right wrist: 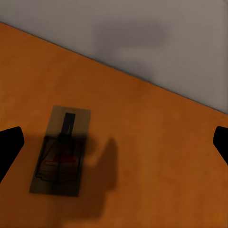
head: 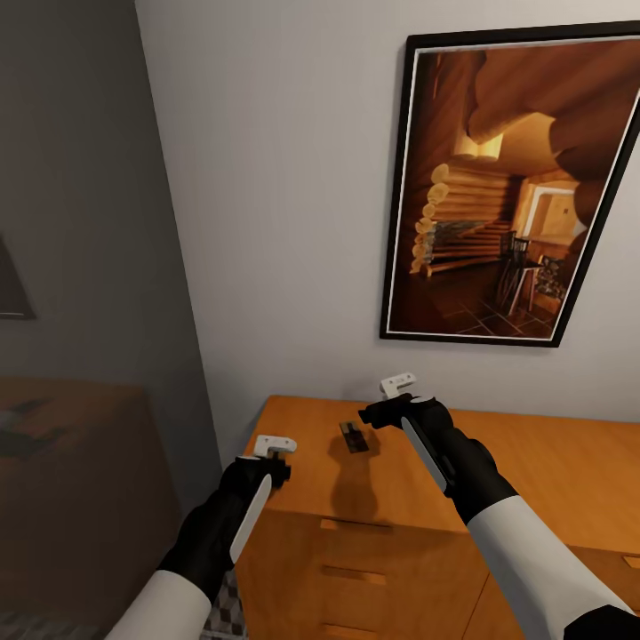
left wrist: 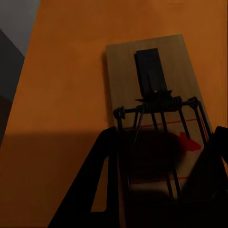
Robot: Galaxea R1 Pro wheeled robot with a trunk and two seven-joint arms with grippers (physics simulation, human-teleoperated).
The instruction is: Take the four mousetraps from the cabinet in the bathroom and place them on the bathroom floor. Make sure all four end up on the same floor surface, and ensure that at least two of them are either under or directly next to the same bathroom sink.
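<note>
The orange-brown cabinet [head: 551,471] stands against the wall. One mousetrap [head: 356,438] lies flat on its top, seen as a small dark board with a wire spring [right wrist: 61,151]. My right gripper [head: 369,415] hovers just above and beside it, open [right wrist: 114,142], with fingers spread wide. Another mousetrap [left wrist: 156,80] sits at the cabinet's left end, between the fingers of my left gripper [left wrist: 164,156]; the fingers [left wrist: 102,185] press both long edges. In the head view that gripper [head: 283,469] covers the trap.
A framed picture of a log interior [head: 511,187] hangs on the white wall above the cabinet. A grey wall [head: 80,222] closes the left side. Drawer fronts [head: 356,578] face me, and a strip of patterned floor [head: 227,613] shows beside them.
</note>
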